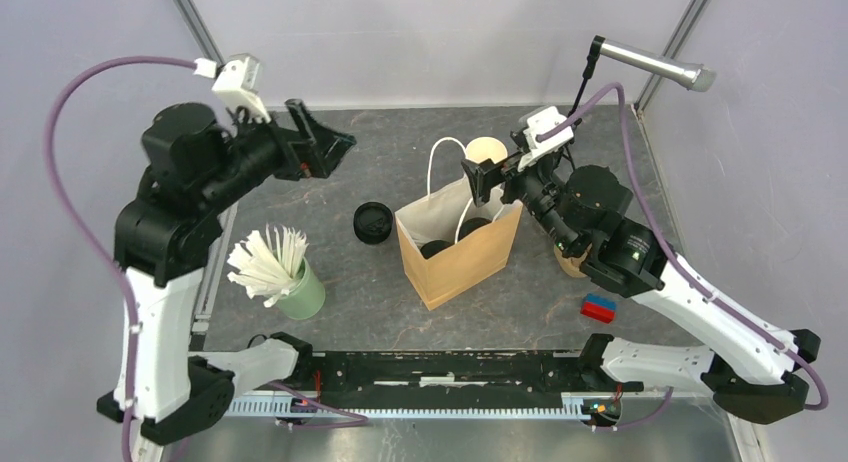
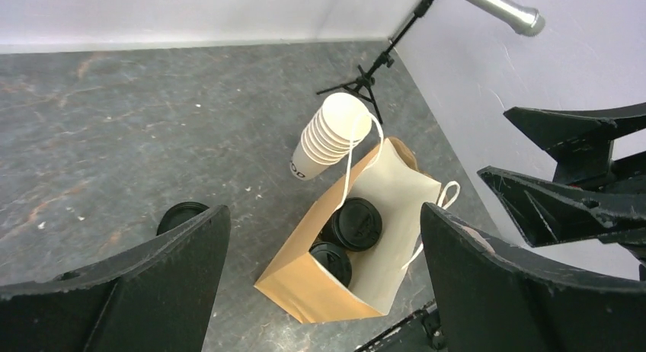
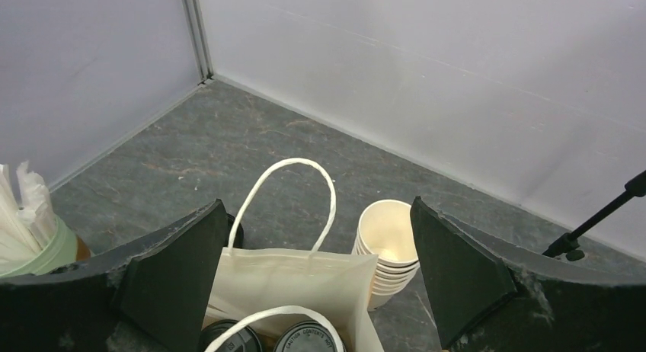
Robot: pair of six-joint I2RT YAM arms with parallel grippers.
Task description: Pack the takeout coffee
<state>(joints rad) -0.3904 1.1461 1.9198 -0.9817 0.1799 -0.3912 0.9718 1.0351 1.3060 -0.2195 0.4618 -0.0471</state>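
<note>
As the wide-open right tool (image 3: 316,268) hangs over the bag (image 1: 470,262), it may hook a handle (image 3: 286,165) and spill the takeout coffee (image 2: 356,222).

**Paper, plastic and a stone-look counter under your arms**

Your counter (image 1: 380,292) reads as matt dark grey with a mottled, stone-like pattern. The bag (image 1: 465,262) is brown kraft paper outside and smooth white inside, with white cord-like handles (image 3: 295,161). The takeout coffee (image 2: 356,224) shows you black plastic lids with a slight sheen and raised lettering. The stack of lidless cups (image 2: 329,139) is matt cream paper. Your left claw (image 1: 322,140) and right claw (image 3: 316,206) are matt black plastic, scuffed pale along the edges. The straws (image 1: 265,262) wear white paper wrappers in a smooth pale-green tumbler (image 1: 303,295). The silver cylinder (image 1: 655,64) looks like brushed metal.
</note>
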